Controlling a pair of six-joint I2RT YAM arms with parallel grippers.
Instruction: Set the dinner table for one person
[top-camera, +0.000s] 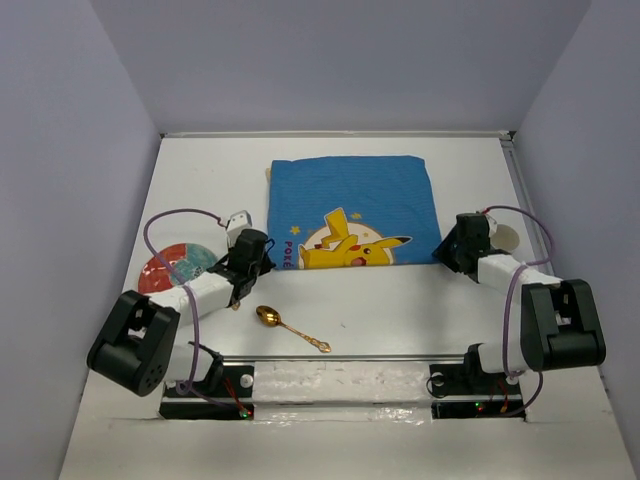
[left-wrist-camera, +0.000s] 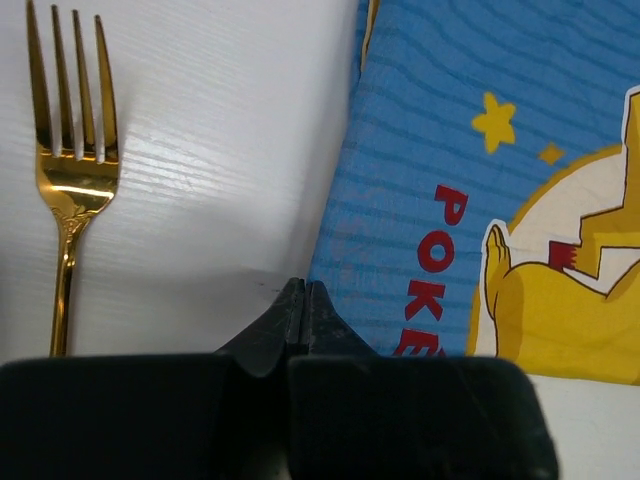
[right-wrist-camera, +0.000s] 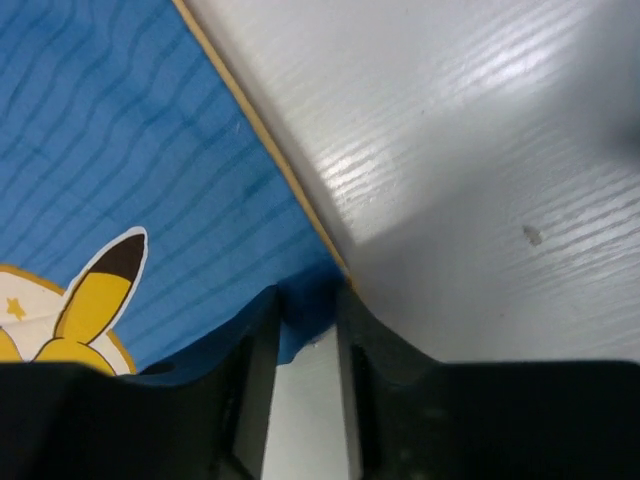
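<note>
On the table (top-camera: 420, 300) our mat (top-camera: 350, 210) lies flat, right gripper (right-wrist-camera: 305, 300) closing on its corner, left gripper (left-wrist-camera: 303, 300) closed empty; plate (top-camera: 175, 266), fork (left-wrist-camera: 70, 170), spoon (top-camera: 290, 328) remain unplaced.

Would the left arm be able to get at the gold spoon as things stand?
Probably yes: the gold spoon lies uncovered on the dinner table, just near-side of the left tool, whose fingers are shut and empty.

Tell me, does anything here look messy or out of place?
Yes. The gold metal spoon lies slanted on the white tabletop, away from the blue Pikachu cloth placemat. The round multicoloured plate sits off to the left, partly under the left arm. The right fingers are closing on the placemat's corner.
</note>
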